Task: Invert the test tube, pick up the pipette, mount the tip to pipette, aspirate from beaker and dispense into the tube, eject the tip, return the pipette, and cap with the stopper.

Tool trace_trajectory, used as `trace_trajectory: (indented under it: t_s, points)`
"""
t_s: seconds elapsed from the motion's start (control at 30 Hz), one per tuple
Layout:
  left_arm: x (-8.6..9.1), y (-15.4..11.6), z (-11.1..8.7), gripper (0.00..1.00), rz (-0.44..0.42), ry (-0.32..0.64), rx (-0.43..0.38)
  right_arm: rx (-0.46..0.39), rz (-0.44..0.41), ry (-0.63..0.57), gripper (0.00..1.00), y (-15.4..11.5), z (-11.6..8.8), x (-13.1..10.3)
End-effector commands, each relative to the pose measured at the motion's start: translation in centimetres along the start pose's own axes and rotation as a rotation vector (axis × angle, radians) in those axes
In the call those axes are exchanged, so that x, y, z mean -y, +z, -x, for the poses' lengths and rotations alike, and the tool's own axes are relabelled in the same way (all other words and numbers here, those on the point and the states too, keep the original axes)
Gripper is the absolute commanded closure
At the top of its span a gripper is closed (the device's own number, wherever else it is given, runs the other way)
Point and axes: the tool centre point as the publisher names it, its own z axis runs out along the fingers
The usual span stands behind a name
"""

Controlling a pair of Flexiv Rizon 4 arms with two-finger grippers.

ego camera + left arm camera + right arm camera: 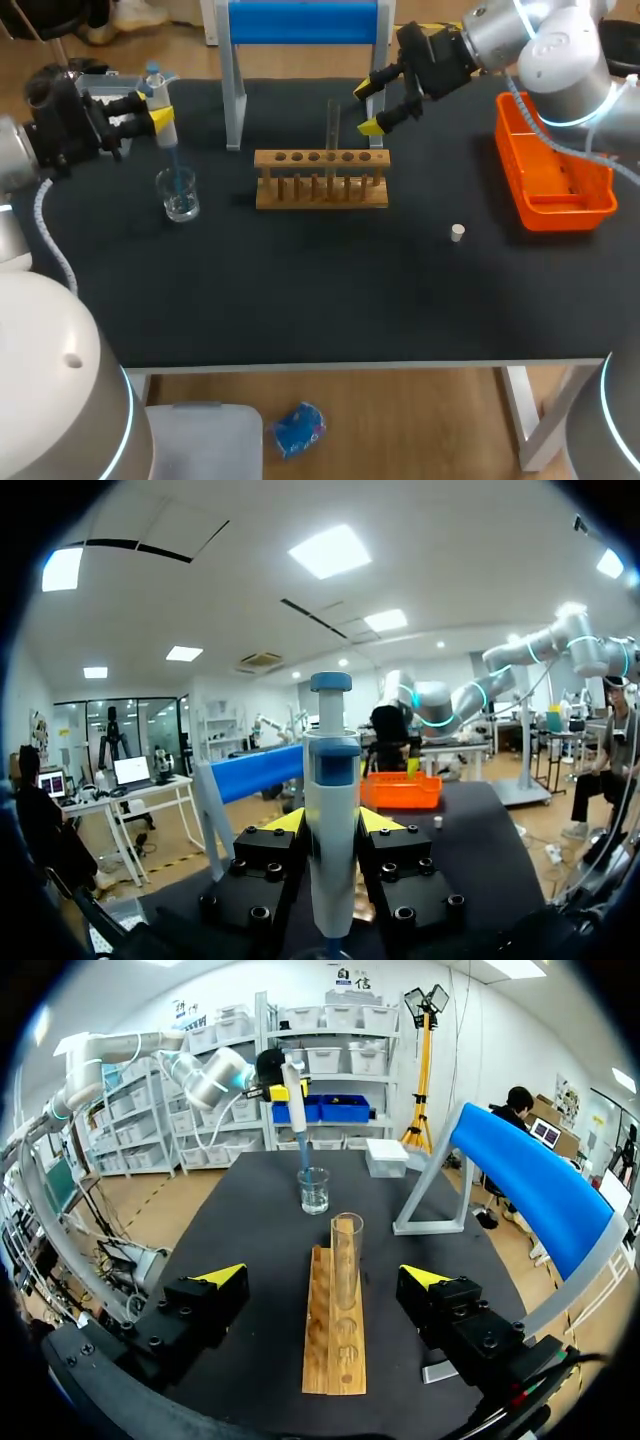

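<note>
One stopper lies nearest, then one beaker and one rack holding one upright test tube; the left gripper clamps the single pipette over the beaker, while the right gripper gapes wide behind the rack, touching nothing.

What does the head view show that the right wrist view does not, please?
Only the head view: the orange plastic bin and the small white stopper. Only the right wrist view: nothing on the table that the head view lacks. Both: the left gripper holding the blue-and-white pipette over the glass beaker, and the glass test tube standing in the wooden rack ahead of the open right gripper.
</note>
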Motion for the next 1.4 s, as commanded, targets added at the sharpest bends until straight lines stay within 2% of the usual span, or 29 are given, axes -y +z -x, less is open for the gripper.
trace_trajectory:
  t_s: [0.03, 0.4, 0.67, 0.83, 1.03, 1.4]
  points:
    - [1.1, -0.1, 0.1, 1.0, 0.013, 0.01, 0.002, -0.003, -0.002, 0.0, 0.0, -0.1, 0.1, 0.0]
    - [1.9, 0.3, 1.0, 1.0, 0.02, 0.029, 0.003, -0.003, -0.002, 0.0, 0.0, -0.1, 0.1, 0.0]
    - [2.0, 0.3, 1.0, 1.0, 0.024, 0.028, 0.0, -0.003, -0.002, 0.0, 0.0, -0.1, 0.1, 0.0]
    - [2.8, 0.3, 0.8, 1.0, 0.026, 0.028, -0.002, -0.003, -0.002, 0.0, 0.0, -0.1, 0.1, 0.0]
    - [4.5, 0.4, 0.4, 1.0, 0.066, 0.009, -0.002, -0.003, -0.002, 0.0, 0.0, -0.1, 0.1, 0.0]
    - [9.9, 1.7, -0.9, 1.0, 0.109, -0.035, -0.02, -0.003, -0.002, 0.0, 0.0, -0.1, 0.1, 0.0]
